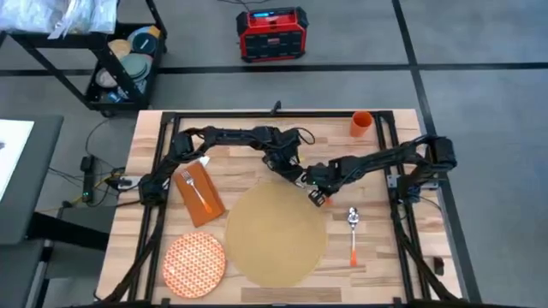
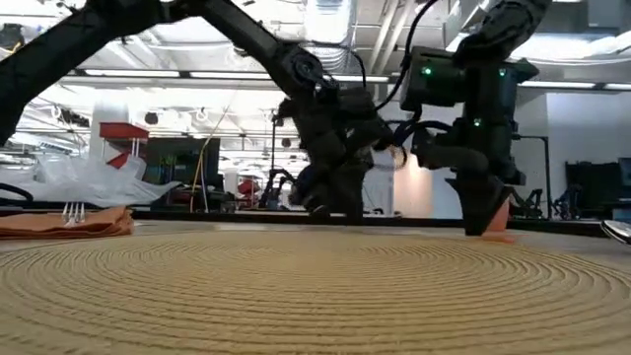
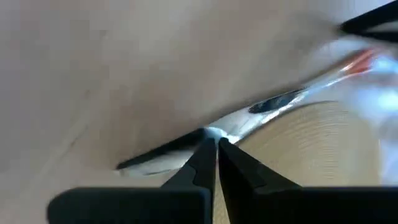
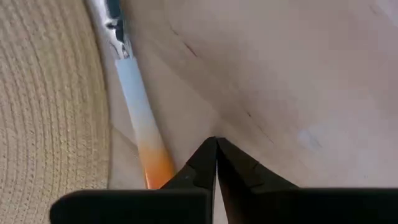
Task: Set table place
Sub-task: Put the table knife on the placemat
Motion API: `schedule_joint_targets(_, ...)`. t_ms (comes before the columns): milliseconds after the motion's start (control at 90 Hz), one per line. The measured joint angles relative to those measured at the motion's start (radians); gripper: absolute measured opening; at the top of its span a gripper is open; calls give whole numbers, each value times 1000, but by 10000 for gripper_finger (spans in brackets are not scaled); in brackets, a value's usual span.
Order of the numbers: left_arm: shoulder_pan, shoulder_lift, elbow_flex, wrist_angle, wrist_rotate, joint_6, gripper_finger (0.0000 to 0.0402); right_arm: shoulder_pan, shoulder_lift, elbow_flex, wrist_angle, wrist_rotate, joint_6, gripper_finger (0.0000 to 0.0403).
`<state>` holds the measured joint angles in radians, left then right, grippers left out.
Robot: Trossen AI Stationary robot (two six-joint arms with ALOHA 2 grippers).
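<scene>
Both grippers meet at the placemat's (image 1: 276, 237) far edge. The left gripper (image 3: 216, 140) pinches the knife (image 3: 273, 102) blade; the right gripper (image 4: 216, 140) is closed empty beside its handle. Placemat, napkin, spoon (image 1: 352, 233) laid — plate (image 1: 194, 263), cup (image 1: 361, 123) unplaced.

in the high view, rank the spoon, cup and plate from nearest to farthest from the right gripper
From the right gripper, at the placemat's far right edge:
1. Spoon, on the table just right of the placemat.
2. Cup, at the table's far edge.
3. Plate, at the near left, beyond the placemat.

One placemat (image 1: 276, 236), one plate (image 1: 194, 263), one napkin (image 1: 199, 194), one cup (image 1: 360, 124), one fork (image 1: 198, 192), one spoon (image 1: 352, 233)
</scene>
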<state>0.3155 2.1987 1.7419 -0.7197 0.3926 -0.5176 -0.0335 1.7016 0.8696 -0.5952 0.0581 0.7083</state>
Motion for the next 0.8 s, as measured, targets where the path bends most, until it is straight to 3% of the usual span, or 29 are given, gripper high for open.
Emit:
schedule_joint_targets(222,-3,-134,1,-154,-4,94,0,-13,-1,41,49,-8,-79,0)
schedule_joint_targets(378,-38,-152,3,-325,-137,216,0,5,-22,36,37,22,-108,0)
schedule_joint_targets(600,-78,-154,4,-352,-127,269,0,25,-92,36,35,41,-142,0)
schedule_joint_targets(800,-113,-155,-21,-320,-120,303,0,55,-124,37,58,-27,-127,0)
